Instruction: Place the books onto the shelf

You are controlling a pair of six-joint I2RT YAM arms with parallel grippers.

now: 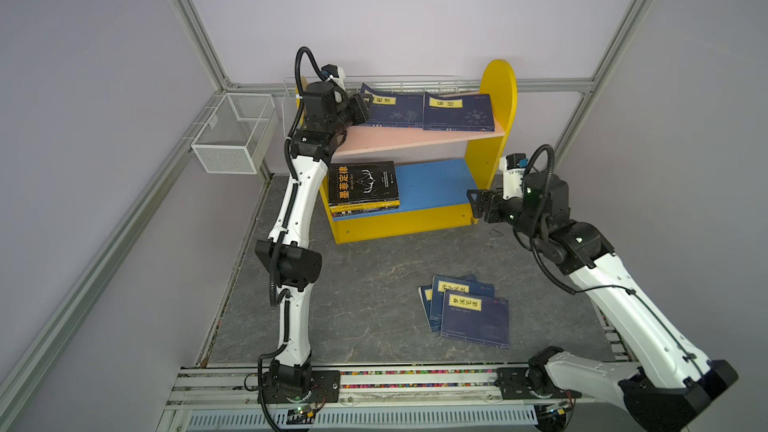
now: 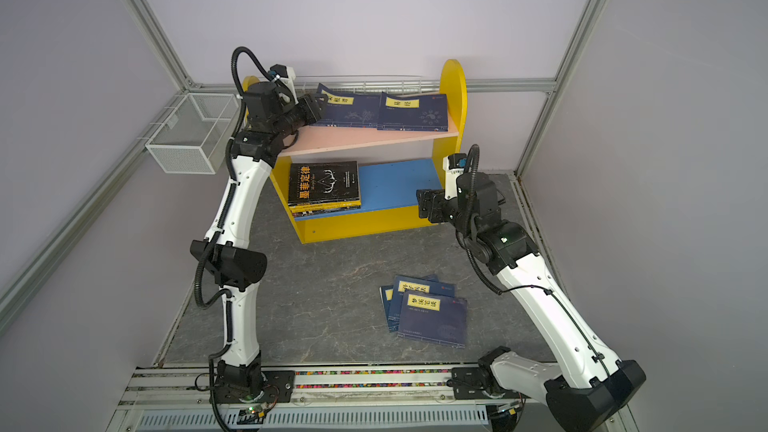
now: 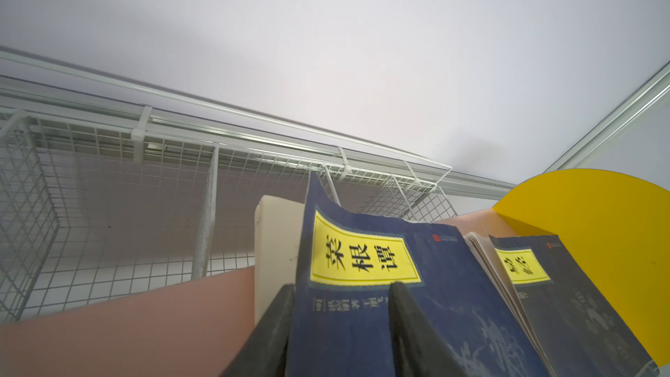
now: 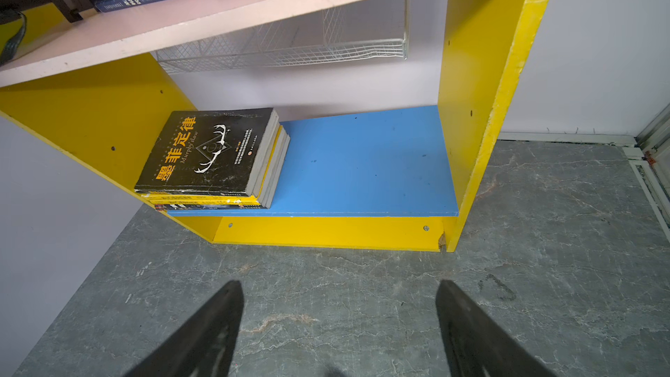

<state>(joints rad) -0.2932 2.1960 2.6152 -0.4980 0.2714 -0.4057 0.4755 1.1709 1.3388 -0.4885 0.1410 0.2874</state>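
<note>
1. Left gripper (image 3: 340,286): the fingers are set on either side of the navy book (image 3: 435,284); a firm clamp cannot be confirmed.
2. That book is found on the shelf's (image 1: 496,89) pink upper board (image 1: 399,141), far corner raised; it should be laid flat before release.
3. Right gripper (image 4: 339,282): spread wide, empty.
4. A pile of navy books (image 1: 473,317) lies unshelved on the table (image 1: 353,284).

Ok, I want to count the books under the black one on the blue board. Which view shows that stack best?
The right wrist view: the stack sits close, with spines and page edges both visible. Both top views show mostly the top cover and thin spine edges. The left wrist view misses it entirely.
</note>
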